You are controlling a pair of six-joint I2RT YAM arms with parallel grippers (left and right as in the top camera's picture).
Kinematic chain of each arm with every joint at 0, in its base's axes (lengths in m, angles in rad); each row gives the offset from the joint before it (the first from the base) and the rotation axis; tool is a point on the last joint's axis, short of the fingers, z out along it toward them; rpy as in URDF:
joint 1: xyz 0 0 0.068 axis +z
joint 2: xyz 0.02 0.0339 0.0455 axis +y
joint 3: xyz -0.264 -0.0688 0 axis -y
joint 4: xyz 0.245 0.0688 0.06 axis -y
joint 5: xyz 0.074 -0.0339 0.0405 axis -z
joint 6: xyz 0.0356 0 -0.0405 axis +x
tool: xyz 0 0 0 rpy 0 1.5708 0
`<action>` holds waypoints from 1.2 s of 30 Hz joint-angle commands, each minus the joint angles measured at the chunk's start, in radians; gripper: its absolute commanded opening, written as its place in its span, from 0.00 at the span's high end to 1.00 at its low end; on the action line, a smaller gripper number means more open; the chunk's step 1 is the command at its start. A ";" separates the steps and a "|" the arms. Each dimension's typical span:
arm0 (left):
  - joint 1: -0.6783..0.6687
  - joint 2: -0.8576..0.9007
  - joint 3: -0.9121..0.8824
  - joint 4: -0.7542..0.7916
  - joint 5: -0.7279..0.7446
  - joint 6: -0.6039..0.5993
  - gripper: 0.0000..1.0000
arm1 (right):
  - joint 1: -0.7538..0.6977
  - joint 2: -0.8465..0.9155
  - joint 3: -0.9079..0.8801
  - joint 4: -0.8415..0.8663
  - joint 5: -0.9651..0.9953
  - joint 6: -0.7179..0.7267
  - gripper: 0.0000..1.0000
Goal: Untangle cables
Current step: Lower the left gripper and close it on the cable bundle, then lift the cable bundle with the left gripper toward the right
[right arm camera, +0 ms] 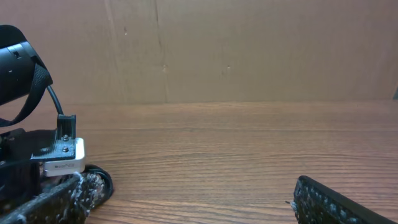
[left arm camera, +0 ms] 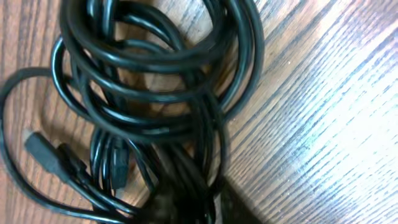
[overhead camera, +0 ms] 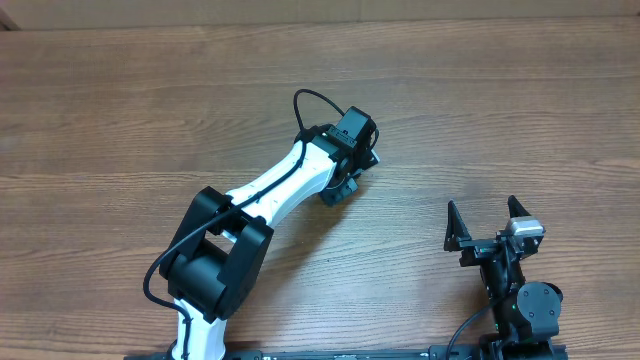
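The cables fill the left wrist view as a bunched coil of thin black cords lying on the wooden table. Two small plug connectors lie at the coil's lower left. My left gripper is stretched out to the middle of the table, right down over the bundle, which it hides in the overhead view. Its fingers are only a dark blur at the bottom edge of its wrist view, so their state does not show. My right gripper is open and empty near the front right, also in its wrist view.
The wooden table ends at a brown cardboard wall at the back. The left arm's own thicker black wire loops above its wrist. Black and white arm hardware shows at the left edge of the right wrist view.
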 commanded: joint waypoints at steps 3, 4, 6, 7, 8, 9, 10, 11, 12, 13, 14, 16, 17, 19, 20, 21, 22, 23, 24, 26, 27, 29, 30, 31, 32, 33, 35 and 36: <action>0.006 0.014 -0.008 0.016 0.028 0.006 0.96 | -0.003 -0.011 -0.010 0.006 0.010 -0.005 0.00; 0.006 0.014 -0.008 0.018 0.032 0.005 0.96 | -0.003 -0.011 -0.010 0.006 0.010 -0.005 0.00; 0.006 0.014 -0.008 0.017 0.034 -0.017 0.96 | -0.003 -0.011 -0.010 0.006 0.010 -0.005 0.00; 0.005 0.014 -0.007 0.013 0.035 -0.033 0.96 | -0.003 -0.011 -0.010 0.006 0.010 -0.005 0.00; 0.005 0.012 -0.004 0.005 0.035 -0.043 0.96 | -0.003 -0.011 -0.010 0.006 0.010 -0.005 0.00; 0.005 0.010 0.003 -0.010 0.035 -0.046 0.96 | -0.003 -0.011 -0.010 0.006 0.010 -0.005 0.00; 0.005 0.005 0.011 -0.030 0.035 -0.045 0.96 | -0.003 -0.011 -0.010 0.006 0.010 -0.005 0.00; 0.005 -0.004 0.042 -0.085 0.035 -0.046 0.96 | -0.003 -0.011 -0.010 0.006 0.010 -0.005 0.00; 0.005 -0.011 0.067 -0.126 0.043 -0.046 0.96 | -0.003 -0.011 -0.010 0.006 0.010 -0.005 0.00; 0.006 -0.019 0.095 -0.166 0.060 -0.045 0.96 | -0.003 -0.011 -0.010 0.006 0.010 -0.005 0.00; 0.011 -0.035 0.148 -0.234 0.108 -0.033 0.96 | -0.003 -0.012 -0.010 0.006 0.010 -0.005 0.00; 0.018 -0.053 0.196 -0.280 0.193 0.003 0.96 | -0.003 -0.011 -0.010 0.006 0.010 -0.005 0.00; 0.031 -0.067 0.225 -0.303 0.276 0.030 0.95 | -0.003 -0.011 -0.010 0.006 0.010 -0.005 0.00; 0.047 -0.079 0.251 -0.332 0.378 0.063 0.96 | -0.003 -0.011 -0.010 0.006 0.010 -0.005 0.00; 0.058 -0.084 0.266 -0.353 0.441 0.084 0.96 | -0.003 -0.011 -0.010 0.006 0.010 -0.005 0.00; 0.070 -0.089 0.280 -0.375 0.505 0.106 0.96 | -0.003 -0.011 -0.010 0.006 0.010 -0.005 0.00; 0.085 -0.095 0.291 -0.399 0.573 0.129 0.96 | -0.003 -0.011 -0.010 0.006 0.010 -0.005 0.00; 0.094 -0.100 0.295 -0.413 0.615 0.140 0.96 | -0.003 -0.011 -0.010 0.006 0.010 -0.005 0.00; 0.106 -0.107 0.299 -0.431 0.667 0.159 0.96 | -0.003 -0.011 -0.010 0.006 0.010 -0.005 0.00; 0.126 -0.118 0.299 -0.466 0.753 0.197 0.96 | -0.003 -0.011 -0.010 0.006 0.010 -0.005 0.00; 0.136 -0.123 0.299 -0.488 0.798 0.222 0.96 | -0.003 -0.011 -0.010 0.006 0.010 -0.005 0.00; 0.156 -0.131 0.300 -0.535 0.867 0.272 0.96 | -0.003 -0.011 -0.010 0.006 0.010 -0.005 0.00; 0.165 -0.133 0.300 -0.557 0.884 0.290 0.96 | -0.003 -0.011 -0.010 0.006 0.010 -0.005 0.00; 0.179 -0.138 0.300 -0.595 0.898 0.312 0.96 | -0.003 -0.011 -0.010 0.006 0.010 -0.005 0.00; 0.187 -0.140 0.300 -0.621 0.903 0.327 0.96 | -0.003 -0.011 -0.010 0.006 0.010 -0.005 0.00; 0.195 -0.141 0.300 -0.650 0.912 0.350 0.96 | -0.003 -0.011 -0.010 0.006 0.010 -0.005 0.00; 0.205 -0.142 0.300 -0.707 0.941 0.415 0.96 | -0.003 -0.011 -0.010 0.006 0.010 -0.005 0.00; 0.208 -0.142 0.300 -0.735 0.959 0.449 0.96 | -0.003 -0.011 -0.010 0.006 0.010 -0.005 0.00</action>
